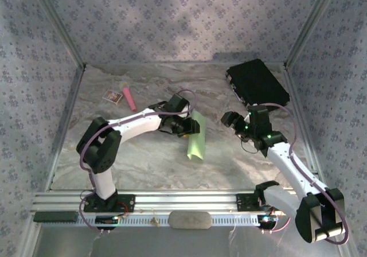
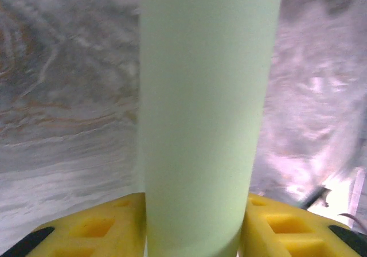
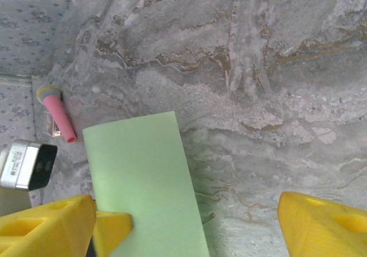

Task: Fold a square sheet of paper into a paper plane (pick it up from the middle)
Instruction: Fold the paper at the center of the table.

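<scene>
Handling: light, limp, quick to crease

At mid-table the square sheet of paper [image 1: 196,136] arches up, curled, with the left gripper [image 1: 186,126] pinched across it. The right gripper [image 1: 228,119] gapes wide just beside its edge. It looks floppy and easily marred to me, so I'd hold it near the centre, not the corners.

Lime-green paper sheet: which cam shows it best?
Top external: nearly the whole lime-green paper sheet shows, lying in the left pincer. Left wrist gives a blurred close-up between yellow fingers; right wrist has one end, the rest cropped by the frame edge.
</scene>
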Robot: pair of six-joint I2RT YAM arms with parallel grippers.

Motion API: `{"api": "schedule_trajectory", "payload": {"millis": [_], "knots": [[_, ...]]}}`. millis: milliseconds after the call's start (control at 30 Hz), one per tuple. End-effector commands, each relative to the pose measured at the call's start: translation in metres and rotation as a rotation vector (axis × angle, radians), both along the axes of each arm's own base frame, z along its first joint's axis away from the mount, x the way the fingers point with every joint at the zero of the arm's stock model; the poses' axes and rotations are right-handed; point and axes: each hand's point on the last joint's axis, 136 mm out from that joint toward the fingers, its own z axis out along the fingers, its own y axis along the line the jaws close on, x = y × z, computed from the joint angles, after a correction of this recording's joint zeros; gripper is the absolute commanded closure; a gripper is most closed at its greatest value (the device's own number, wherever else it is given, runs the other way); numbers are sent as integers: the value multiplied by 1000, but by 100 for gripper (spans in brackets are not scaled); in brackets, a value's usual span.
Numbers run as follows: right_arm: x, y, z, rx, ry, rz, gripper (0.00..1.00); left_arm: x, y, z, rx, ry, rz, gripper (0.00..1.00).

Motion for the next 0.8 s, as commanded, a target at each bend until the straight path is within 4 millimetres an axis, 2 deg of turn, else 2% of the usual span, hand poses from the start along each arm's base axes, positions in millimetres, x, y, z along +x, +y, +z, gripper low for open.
{"api": "schedule_trajectory", "payload": {"millis": [0,100,200,400,567,767], "knots": [[4,0,21,6,-113,12,18,-2,-22,45,-246,-19,-63,58],[4,6,37,32,-210,37,20,-1,-24,49,-347,-4,-56,58],[3,11,41,27,-241,70,21,0,-20,36,-358,15,-27,58],[1,33,35,25,-205,169,16,-2,-15,-1,-306,55,-2,60],[-7,58,32,-55,-231,303,14,-5,-12,-19,-275,82,1,60],[-14,66,14,-63,-168,370,17,-3,4,-51,-169,100,49,60]]}}
